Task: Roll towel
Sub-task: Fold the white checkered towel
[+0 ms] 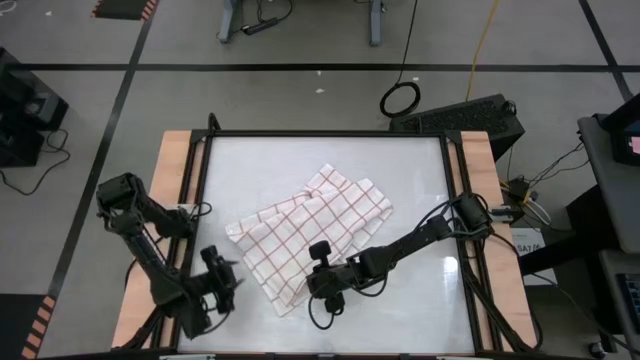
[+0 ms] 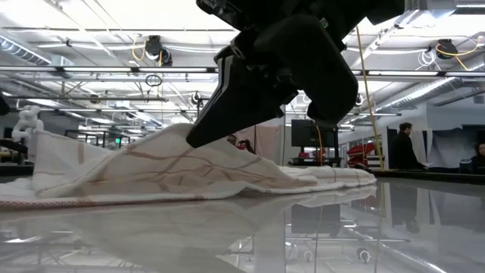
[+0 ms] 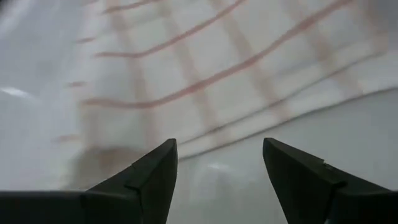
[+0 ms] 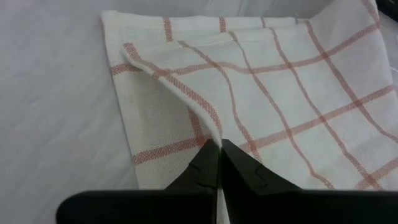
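Note:
The white towel (image 1: 310, 230) with red-brown grid lines lies folded and slantwise on the middle of the table. It also shows in the low view (image 2: 151, 171). My right gripper (image 1: 320, 288) is at the towel's near right edge and is shut on the cloth (image 4: 280, 81). My left gripper (image 1: 228, 283) is open and empty near the table's near left, just off the towel's near left edge. In the left wrist view its fingers (image 3: 217, 146) stand low over the bare table, with the towel's edge (image 3: 205, 68) ahead of them. My right gripper (image 4: 219, 144) pinches the upper layer's hemmed edge (image 4: 208, 127) between its two shut fingertips, coming slanting down from the table's right. The cloth is drawn up into a low peak at the fingertips (image 2: 191, 141). The rest of the towel lies on the table.
The glossy white table has a dark frame (image 1: 205, 150) and wooden strips along both sides (image 1: 175, 170). Bare table lies near and right of the towel. People (image 2: 402, 148) stand in the room beyond the table.

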Available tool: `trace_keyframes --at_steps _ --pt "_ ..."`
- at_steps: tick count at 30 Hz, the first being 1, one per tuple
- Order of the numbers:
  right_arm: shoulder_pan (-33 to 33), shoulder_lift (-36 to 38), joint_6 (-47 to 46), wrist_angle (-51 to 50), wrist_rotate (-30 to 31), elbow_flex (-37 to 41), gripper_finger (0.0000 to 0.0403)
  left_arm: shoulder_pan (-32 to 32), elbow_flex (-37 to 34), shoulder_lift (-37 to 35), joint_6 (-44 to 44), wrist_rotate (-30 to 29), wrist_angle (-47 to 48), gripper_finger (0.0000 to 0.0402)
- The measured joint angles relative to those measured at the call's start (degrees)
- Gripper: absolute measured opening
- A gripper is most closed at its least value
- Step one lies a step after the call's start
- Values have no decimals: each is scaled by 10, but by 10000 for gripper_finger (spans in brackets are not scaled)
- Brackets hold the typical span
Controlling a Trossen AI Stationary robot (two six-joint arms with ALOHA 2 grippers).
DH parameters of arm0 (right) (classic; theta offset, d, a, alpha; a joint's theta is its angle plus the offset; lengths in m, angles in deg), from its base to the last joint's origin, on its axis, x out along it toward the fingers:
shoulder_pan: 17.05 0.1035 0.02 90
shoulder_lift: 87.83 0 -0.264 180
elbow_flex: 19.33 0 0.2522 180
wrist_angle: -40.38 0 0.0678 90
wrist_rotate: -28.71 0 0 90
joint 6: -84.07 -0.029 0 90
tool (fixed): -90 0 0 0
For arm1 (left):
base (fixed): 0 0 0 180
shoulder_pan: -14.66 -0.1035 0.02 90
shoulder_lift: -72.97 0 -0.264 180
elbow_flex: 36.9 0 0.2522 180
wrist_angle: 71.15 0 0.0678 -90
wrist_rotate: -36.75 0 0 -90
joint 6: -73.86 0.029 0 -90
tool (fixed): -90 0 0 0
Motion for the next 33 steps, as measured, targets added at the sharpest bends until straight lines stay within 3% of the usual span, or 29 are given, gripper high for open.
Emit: trace_keyframes --at_steps 9,22,26,33 --pt "0 0 -16 0 -1 0 4 0 -13 65 143 25 -272 242" --pt "0 0 -69 -4 -29 0 8 -46 -12 128 211 9 -296 242" --pt "4 0 -69 -14 -29 0 39 -57 -12 129 221 -1 -291 242" --pt "45 0 -64 -38 33 0 149 -66 -13 129 219 -4 -287 242"
